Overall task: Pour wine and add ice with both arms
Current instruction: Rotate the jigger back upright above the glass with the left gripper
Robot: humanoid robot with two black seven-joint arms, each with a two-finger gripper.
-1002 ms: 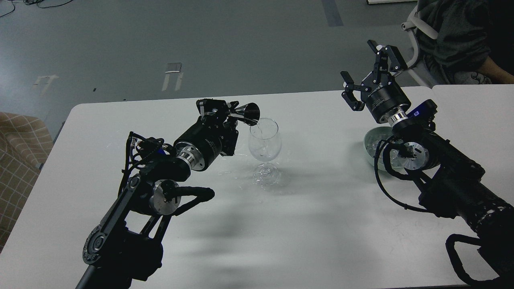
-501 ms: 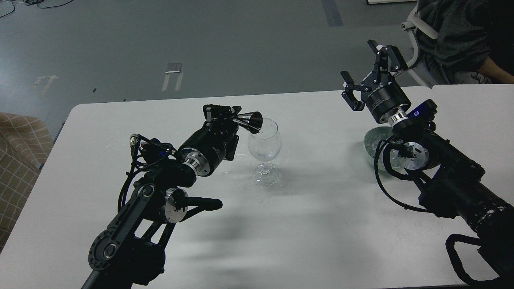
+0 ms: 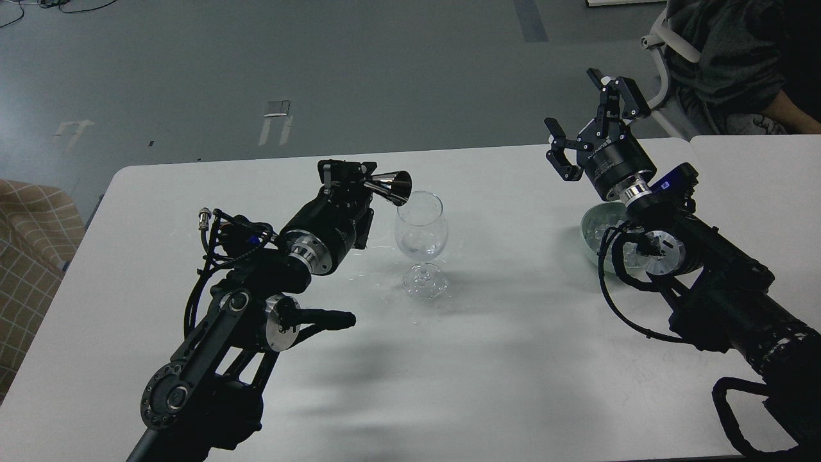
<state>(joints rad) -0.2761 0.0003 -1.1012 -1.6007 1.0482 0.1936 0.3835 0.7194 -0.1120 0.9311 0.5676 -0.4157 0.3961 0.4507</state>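
A clear stemmed wine glass [image 3: 421, 239] stands near the middle of the white table [image 3: 513, 359]. My left gripper [image 3: 359, 178] is shut on a small metal jigger [image 3: 392, 187], tipped on its side with its mouth just left of the glass rim. My right gripper [image 3: 587, 125] is open and empty, raised above the far side of a pale green bowl [image 3: 593, 226] at the right. The bowl holds clear ice [image 3: 609, 232], mostly hidden behind my right arm.
A seated person [image 3: 731, 64] and a white chair are beyond the table's far right corner. A second white table [image 3: 763, 173] abuts on the right. A checked fabric seat [image 3: 32, 244] is at the left edge. Small clear drops lie around the glass foot.
The left gripper drew the jigger slightly to the left, its mouth still by the glass rim. The right gripper kept still, staying open.
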